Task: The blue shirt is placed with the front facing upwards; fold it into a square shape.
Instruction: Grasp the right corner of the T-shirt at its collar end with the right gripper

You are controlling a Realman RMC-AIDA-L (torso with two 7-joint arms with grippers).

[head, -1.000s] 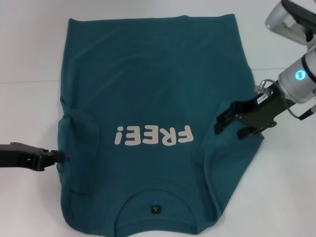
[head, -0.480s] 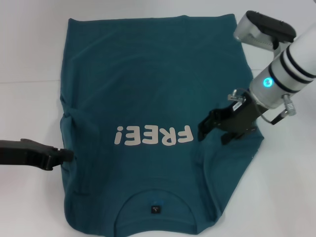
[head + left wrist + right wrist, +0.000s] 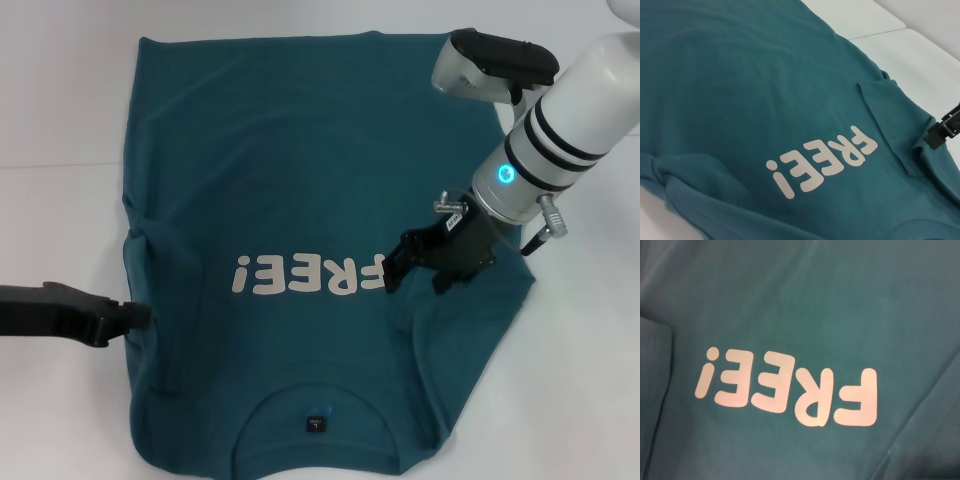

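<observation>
The blue shirt (image 3: 300, 200) lay flat on the white worktop (image 3: 60, 100), print up. The right gripper (image 3: 415, 268) hovered over its right sleeve with jaws apart; the left gripper (image 3: 130, 318) met the left sleeve, its jaws shut.

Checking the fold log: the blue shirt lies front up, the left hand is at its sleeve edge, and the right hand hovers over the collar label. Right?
Not quite. In the head view the right hand is over the blue shirt beside the "FREE!" print, not over the collar label, which lies nearer the robot. The left hand is at the sleeve edge, and the front faces up.

A white table (image 3: 60, 100) carries the blue shirt (image 3: 300, 150), spread flat, print up.
</observation>
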